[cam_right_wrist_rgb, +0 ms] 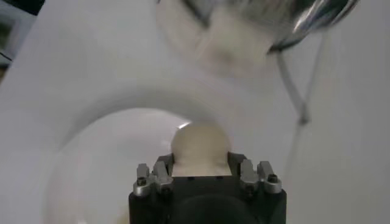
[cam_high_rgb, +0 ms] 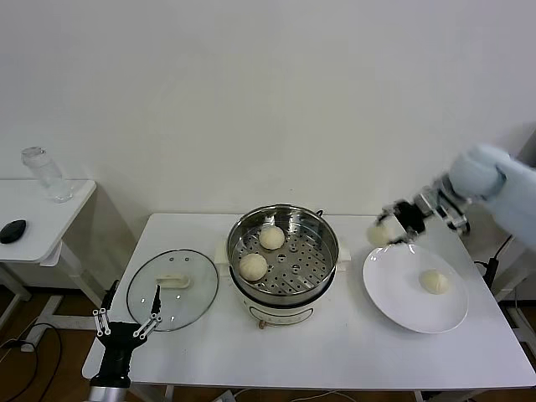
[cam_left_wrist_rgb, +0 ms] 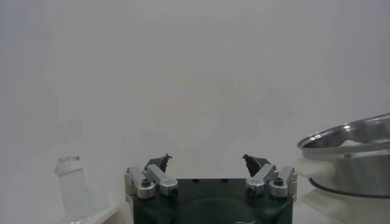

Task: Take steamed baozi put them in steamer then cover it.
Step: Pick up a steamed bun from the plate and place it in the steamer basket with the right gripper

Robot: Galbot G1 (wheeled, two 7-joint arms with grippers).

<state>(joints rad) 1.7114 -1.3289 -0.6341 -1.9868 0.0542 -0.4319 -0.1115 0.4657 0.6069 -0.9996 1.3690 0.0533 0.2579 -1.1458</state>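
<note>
The steamer, a shiny steel pot on a cream base, stands mid-table with two baozi on its perforated floor. My right gripper hangs just above the far left rim of the white plate, shut on a third baozi that fills the space between its fingers. Another baozi lies on the plate. My left gripper stands open and idle at the table's front left edge, pointing forward, nothing between its fingers.
The glass lid with its cream handle lies flat to the left of the steamer. A side table at far left carries a clear glass jar and a black object. The steamer's cord trails on the table.
</note>
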